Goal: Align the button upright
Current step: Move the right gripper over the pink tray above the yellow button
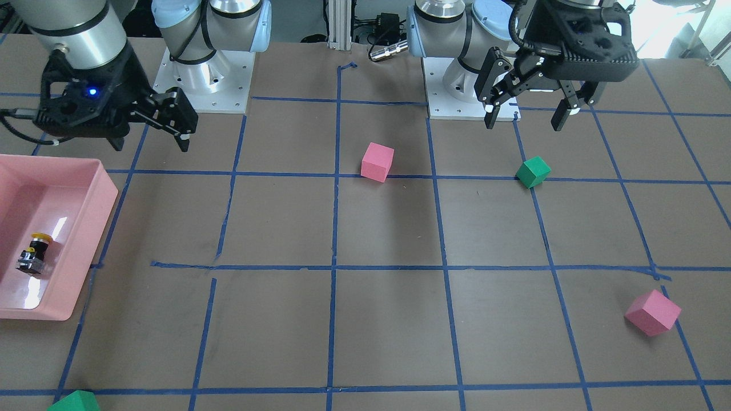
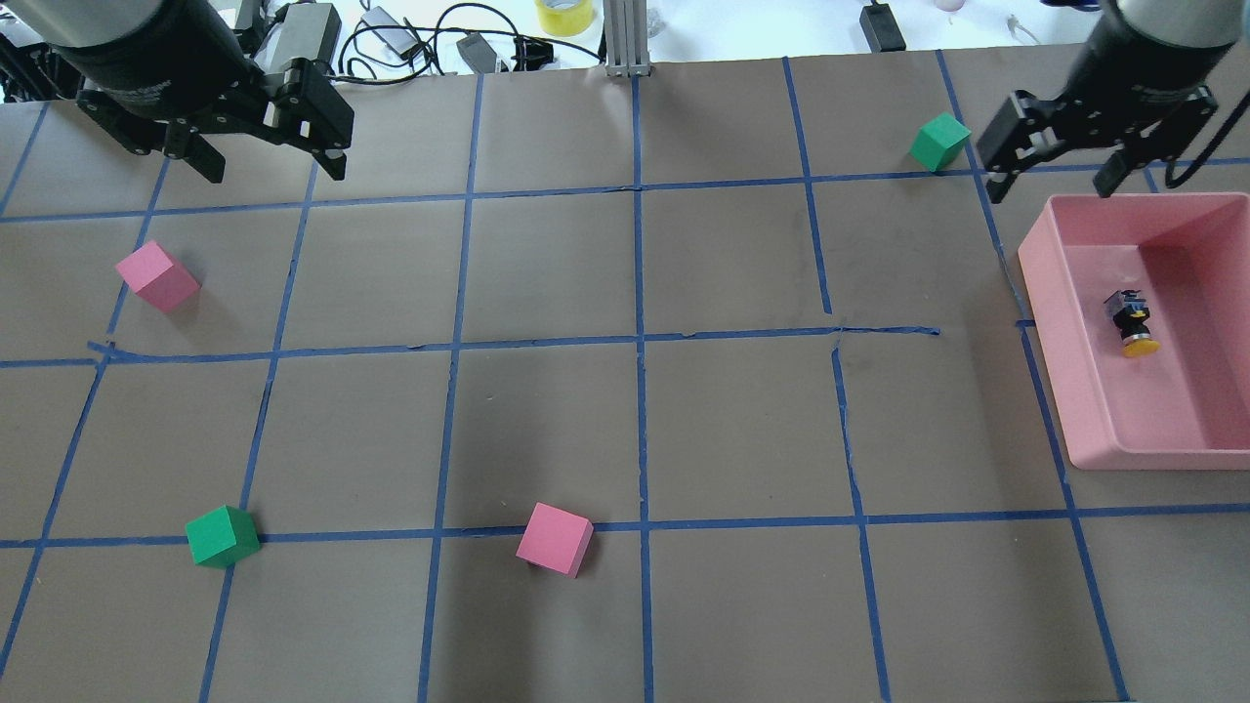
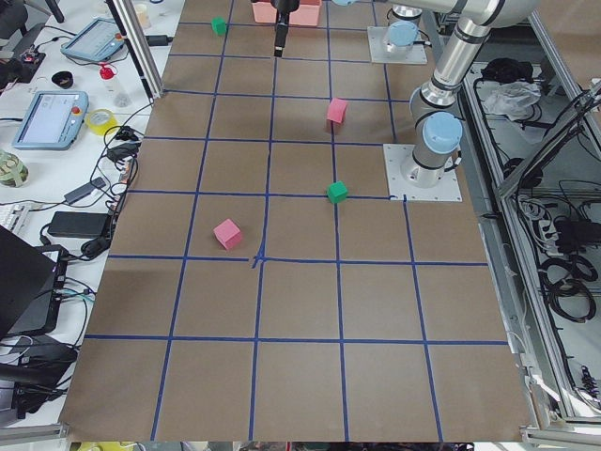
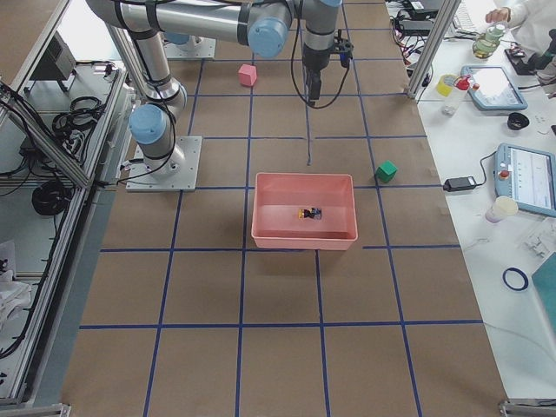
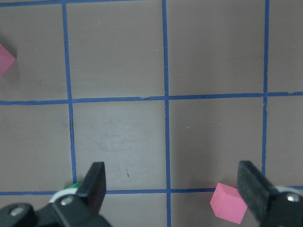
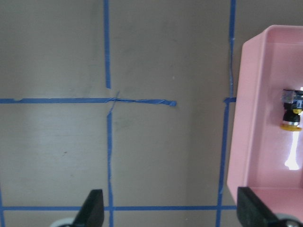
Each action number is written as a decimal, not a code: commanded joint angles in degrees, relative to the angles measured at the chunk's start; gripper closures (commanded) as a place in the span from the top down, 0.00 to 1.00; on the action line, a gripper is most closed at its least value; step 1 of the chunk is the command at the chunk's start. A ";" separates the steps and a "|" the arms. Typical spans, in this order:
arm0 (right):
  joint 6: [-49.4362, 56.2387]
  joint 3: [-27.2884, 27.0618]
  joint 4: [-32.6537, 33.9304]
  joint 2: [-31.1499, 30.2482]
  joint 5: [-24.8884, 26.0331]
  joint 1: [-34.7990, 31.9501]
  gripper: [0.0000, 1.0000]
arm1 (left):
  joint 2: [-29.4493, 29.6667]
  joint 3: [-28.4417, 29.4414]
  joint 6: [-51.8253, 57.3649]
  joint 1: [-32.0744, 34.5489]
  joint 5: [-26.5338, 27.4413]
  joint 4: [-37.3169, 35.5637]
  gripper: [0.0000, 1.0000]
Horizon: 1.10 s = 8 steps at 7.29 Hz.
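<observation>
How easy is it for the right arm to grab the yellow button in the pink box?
Probably yes, fairly easy. The right gripper hangs open near the pink tray, which has no lid, and nothing covers the button lying on its side inside.

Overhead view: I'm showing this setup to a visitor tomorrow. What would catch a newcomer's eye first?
The pink tray at the right edge of the table stands out, with a small yellow-capped button lying on its side inside. Next come the bright blocks scattered around: two pink cubes and two green cubes. The left gripper and the right gripper hang open above the far side, holding nothing.
</observation>
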State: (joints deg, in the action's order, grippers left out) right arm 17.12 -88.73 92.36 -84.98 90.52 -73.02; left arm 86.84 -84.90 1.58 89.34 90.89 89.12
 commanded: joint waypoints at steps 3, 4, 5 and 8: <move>11.97 -7.56 19.97 10.16 0.71 16.93 1.00 | 0.00 0.00 -0.09 0.04 -0.01 0.00 1.00; 12.50 -10.81 22.83 10.45 0.80 17.64 1.00 | -0.09 0.00 -0.09 0.04 0.16 0.08 1.00; 12.76 -12.33 24.60 10.97 0.54 19.04 1.00 | -0.09 0.00 -0.09 0.04 0.16 0.09 1.00; 12.94 -15.94 27.52 11.15 0.62 19.40 1.00 | -0.18 0.00 -0.09 0.04 0.25 0.09 1.00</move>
State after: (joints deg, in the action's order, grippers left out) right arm 29.93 -103.21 118.65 -73.89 91.03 -53.86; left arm 86.73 -84.90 1.49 89.38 91.05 89.21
